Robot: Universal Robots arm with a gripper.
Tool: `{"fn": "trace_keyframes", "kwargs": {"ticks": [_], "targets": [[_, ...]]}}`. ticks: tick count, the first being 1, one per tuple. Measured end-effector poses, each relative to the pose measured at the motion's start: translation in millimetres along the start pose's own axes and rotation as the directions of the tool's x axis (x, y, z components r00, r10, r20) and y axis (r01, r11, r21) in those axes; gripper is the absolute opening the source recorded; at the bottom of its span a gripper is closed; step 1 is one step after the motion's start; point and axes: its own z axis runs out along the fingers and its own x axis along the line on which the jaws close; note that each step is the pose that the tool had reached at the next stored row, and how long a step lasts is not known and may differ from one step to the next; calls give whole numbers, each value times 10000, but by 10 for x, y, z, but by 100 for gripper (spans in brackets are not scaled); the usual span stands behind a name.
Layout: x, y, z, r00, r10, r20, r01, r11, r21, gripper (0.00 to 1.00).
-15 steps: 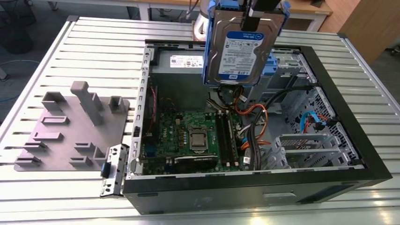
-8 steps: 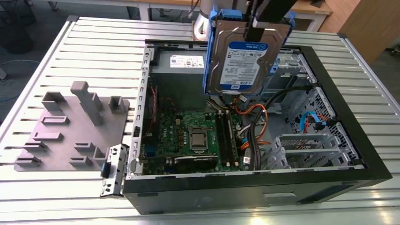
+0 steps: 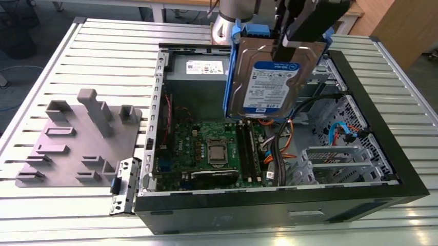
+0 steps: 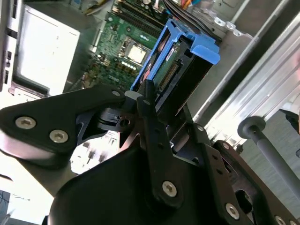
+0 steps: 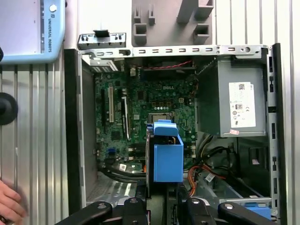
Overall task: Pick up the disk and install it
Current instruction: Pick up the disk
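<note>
The disk (image 3: 269, 84) hangs upright above the open computer case (image 3: 274, 207), its blue-and-white label facing the exterior camera and blue rails along its sides. My gripper (image 3: 296, 47) is shut on the disk's upper end, holding it over the middle of the case, above the motherboard (image 3: 212, 146). In both wrist views the disk (image 4: 185, 54) (image 5: 167, 159) shows edge-on in its blue frame, clamped between the black fingers (image 4: 149, 105), with the board beneath it.
A grey power-supply box (image 3: 198, 66) (image 5: 234, 101) sits in one corner of the case. A metal drive cage (image 3: 342, 159) and cables lie on the exterior view's right. A grey fixture plate (image 3: 75, 138) rests on the slatted table. A person's hand (image 5: 9, 204) is beside the case.
</note>
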Motion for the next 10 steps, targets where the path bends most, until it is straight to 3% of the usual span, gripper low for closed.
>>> {"fn": "trace_keyframes", "kwargs": {"ticks": [10], "targets": [[389, -10, -4, 10000, 0, -1, 0, 10000, 0, 35]]}}
